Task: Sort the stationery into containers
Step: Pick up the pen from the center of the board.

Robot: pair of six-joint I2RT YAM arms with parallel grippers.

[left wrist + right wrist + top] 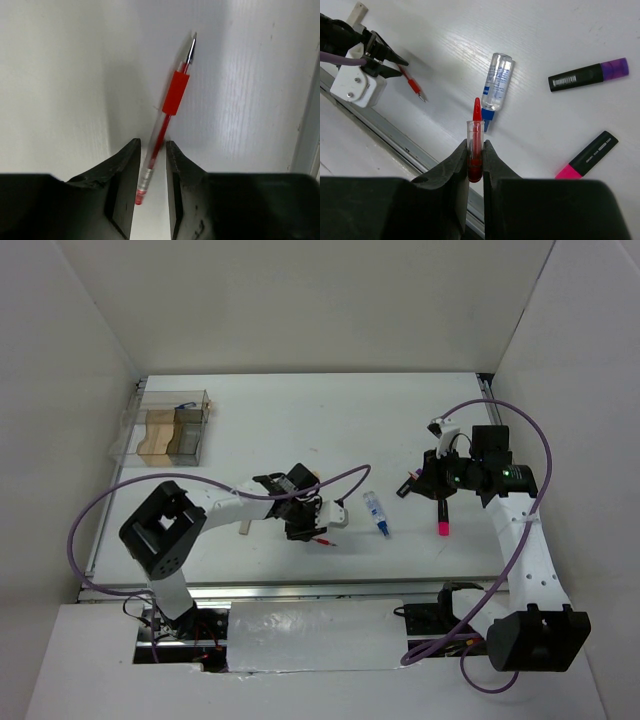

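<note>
Left wrist view: slim red pen (pixel 170 100), with clear barrel, rubbery red grip and metal tip, lies on the matte white table (pixel 60 75) between the left gripper (pixel 152 150)'s black jaws, parted wider than it; right gripper (pixel 475 147) pinches a clear, red-cored tubular cap (pixel 475 131) near the rounded clear blue-capped tube (pixel 497 80).

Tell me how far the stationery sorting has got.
Done: a small blue item sits in the clear compartmented plastic box. In hand: the right end effector is shut on a clear red pen cap; the left end effector stands open astride the thin red pen. Remaining: the clear blue-capped tube, dark purple marker and pink-black marker lie outside the box.
</note>
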